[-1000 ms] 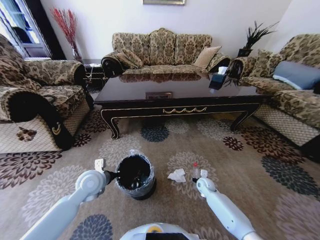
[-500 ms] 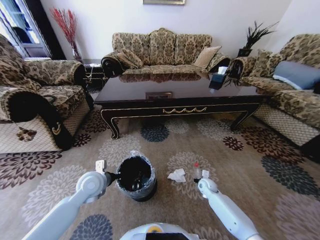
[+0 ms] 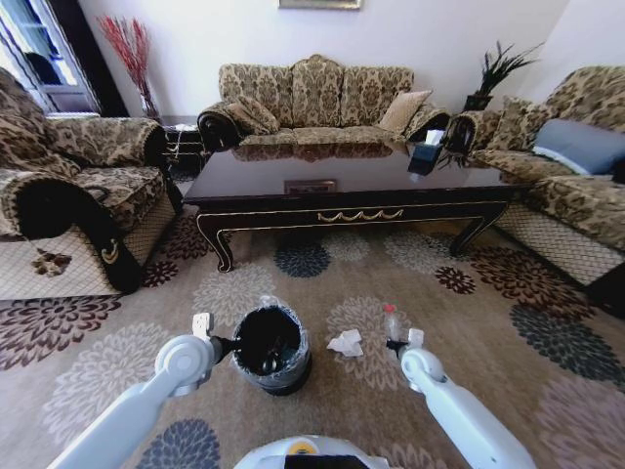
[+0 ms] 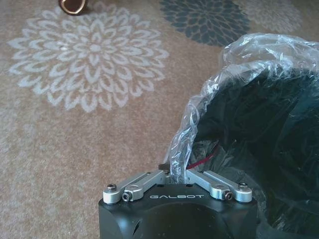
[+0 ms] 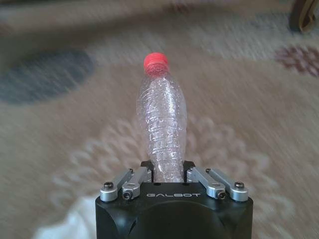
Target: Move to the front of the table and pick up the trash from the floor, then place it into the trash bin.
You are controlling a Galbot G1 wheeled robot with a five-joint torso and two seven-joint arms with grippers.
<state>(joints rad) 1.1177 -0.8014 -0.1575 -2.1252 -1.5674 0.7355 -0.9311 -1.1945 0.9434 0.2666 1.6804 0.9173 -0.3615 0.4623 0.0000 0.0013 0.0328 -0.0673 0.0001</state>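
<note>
Standing upright in the right gripper (image 5: 167,172), the clear plastic bottle (image 5: 162,130) w/ red cap has its lower end clamped btw the fingers; in the head view it sits above the carpet (image 3: 508,322), just right of the crumpled white paper wad (image 3: 346,343), which lies on the carpet's pale flower medallion. Left of the wad stands the trash bin (image 3: 270,346), black, w/ clear liner over its rim. The left gripper (image 4: 174,175) has its fingers closed together on the liner (image 4: 199,109) at the bin's left rim. Beyond, the table (image 3: 342,186) runs across, its front apron facing the robot, well apart from bin & wad.
</note>
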